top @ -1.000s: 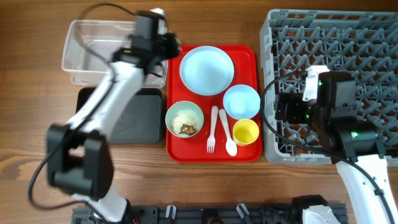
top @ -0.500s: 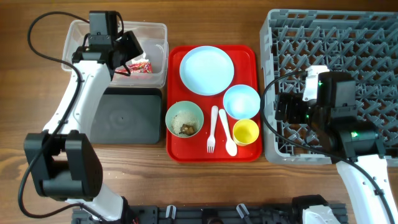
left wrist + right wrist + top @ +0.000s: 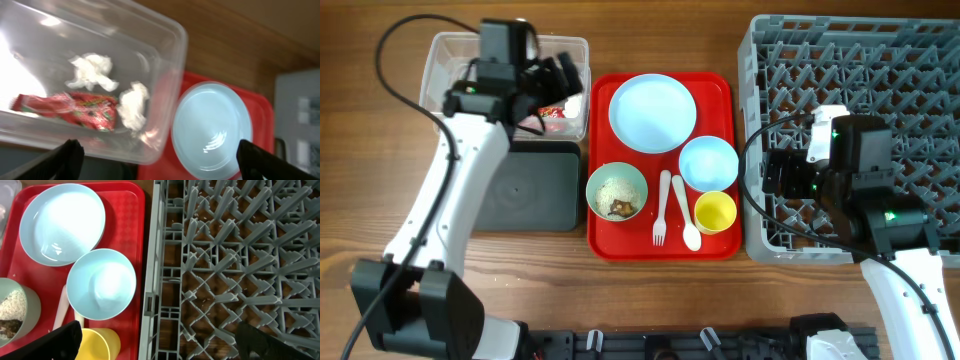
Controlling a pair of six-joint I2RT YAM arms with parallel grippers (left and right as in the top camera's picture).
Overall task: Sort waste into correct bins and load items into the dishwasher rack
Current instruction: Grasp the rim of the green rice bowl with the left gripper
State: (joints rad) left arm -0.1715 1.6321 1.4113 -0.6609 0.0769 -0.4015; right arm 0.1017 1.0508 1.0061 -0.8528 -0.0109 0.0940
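The jaws of the left gripper are spread wide and empty above the clear tub, in which the red wrapper and two wads of white tissue lie. The jaws of the right gripper are likewise wide, with nothing held, over the edge of the dishwasher rack beside the red tray. The dry waste appears sorted. Next, the pale green bowl, with rice and brown bits in it, is probably to be gripped by its rim and tipped over the black tray.
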